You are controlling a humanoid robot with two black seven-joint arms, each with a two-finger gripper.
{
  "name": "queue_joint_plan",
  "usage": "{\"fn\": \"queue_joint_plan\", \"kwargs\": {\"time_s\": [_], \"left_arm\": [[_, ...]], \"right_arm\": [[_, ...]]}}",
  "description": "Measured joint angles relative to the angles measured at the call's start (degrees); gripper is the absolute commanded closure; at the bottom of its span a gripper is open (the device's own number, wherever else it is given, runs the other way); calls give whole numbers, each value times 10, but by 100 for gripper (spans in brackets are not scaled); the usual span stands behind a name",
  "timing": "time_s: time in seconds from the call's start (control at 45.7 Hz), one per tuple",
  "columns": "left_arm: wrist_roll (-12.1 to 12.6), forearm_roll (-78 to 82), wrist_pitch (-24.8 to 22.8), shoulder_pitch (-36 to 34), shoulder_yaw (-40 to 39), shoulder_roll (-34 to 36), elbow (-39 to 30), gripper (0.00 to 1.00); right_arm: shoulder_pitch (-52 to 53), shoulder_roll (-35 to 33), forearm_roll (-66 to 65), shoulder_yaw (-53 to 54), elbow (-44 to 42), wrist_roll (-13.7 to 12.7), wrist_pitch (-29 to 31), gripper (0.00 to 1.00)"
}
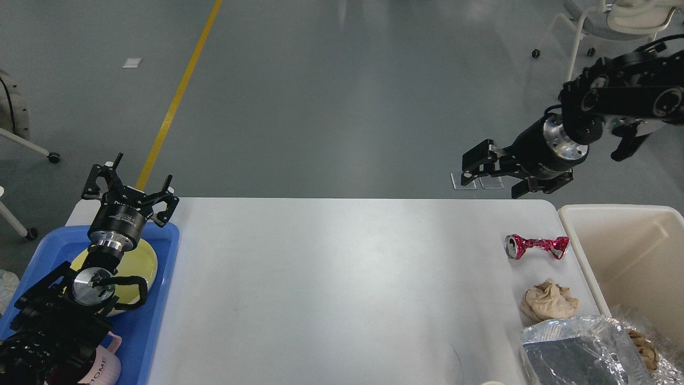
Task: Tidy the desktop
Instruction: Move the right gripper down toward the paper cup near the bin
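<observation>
The white desktop (342,278) fills the lower view. On its right side lie a crushed red can (536,246), a crumpled brown paper wad (549,301) and a foil container (577,353) at the front right. My right gripper (494,176) is open and empty; it hovers above the table's far right edge, beyond the can. My left gripper (133,187) is open and empty, above the far end of the blue tray (160,321) at the left.
A beige bin (630,251) stands against the table's right edge, with crumpled foil and paper in its near corner. The blue tray holds a yellow plate (141,262) and a pink mug (104,369). A chair (614,27) stands on the floor at the far right.
</observation>
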Motion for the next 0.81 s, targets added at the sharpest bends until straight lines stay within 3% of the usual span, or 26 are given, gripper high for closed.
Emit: {"fn": "queue_joint_plan", "kwargs": {"time_s": [0.219,0.416,0.547,0.81], "left_arm": [[0,0,0,0,0,0,0,2],[0,0,0,0,0,0,0,2],[0,0,0,-1,-1,0,0,2],[0,0,0,0,-1,0,0,2]], "right_arm": [[89,44,-5,-5,145,-1,4,0],[83,41,-8,-26,159,-1,1,0],[38,-39,-17,-65,157,-1,0,0],[-44,-267,-59,-93,208,-1,2,0]]}}
